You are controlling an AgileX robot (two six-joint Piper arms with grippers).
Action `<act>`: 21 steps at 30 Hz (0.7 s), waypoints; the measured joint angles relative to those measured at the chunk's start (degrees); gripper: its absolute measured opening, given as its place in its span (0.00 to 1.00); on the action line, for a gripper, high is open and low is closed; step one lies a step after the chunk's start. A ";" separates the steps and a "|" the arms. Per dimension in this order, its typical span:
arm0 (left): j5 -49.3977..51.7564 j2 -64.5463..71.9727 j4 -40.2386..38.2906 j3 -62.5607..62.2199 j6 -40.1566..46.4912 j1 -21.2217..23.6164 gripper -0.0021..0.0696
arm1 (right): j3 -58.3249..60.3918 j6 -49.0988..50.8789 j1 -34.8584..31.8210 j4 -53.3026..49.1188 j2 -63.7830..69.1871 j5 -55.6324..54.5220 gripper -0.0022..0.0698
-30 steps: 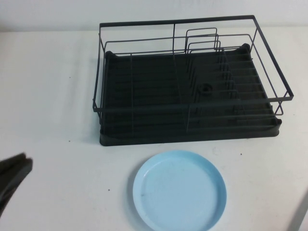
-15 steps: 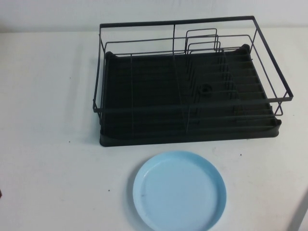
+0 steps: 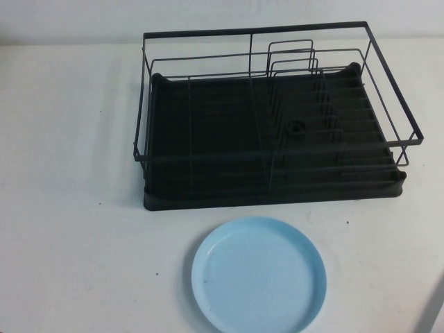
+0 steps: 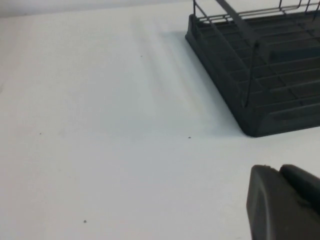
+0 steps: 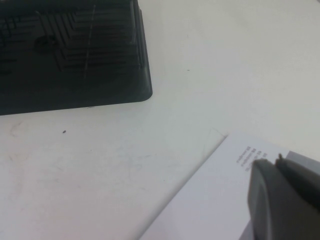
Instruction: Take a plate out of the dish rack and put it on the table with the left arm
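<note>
White table [image 3: 69, 139], plate [image 3: 259, 274] flat before dish rack [image 3: 270, 132]; both grippers closed and empty.

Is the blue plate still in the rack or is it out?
Out. The plate lies flat on the table in front of the dish rack, apart from it.

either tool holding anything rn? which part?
Nothing held. Left tool and right tool each hang over the table; the plate lies flat in front of the dish rack.
</note>
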 joint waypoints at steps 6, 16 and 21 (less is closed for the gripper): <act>-8.41 -0.16 10.88 7.01 -9.37 0.00 0.03 | 0.00 0.00 0.00 0.00 0.00 0.00 0.00; -17.07 -10.50 14.39 19.98 -16.44 0.00 0.03 | 0.00 0.00 0.00 0.00 0.00 0.00 0.00; -9.59 -15.11 14.39 19.98 -16.43 0.00 0.03 | 0.00 0.00 0.00 0.00 0.00 0.00 0.00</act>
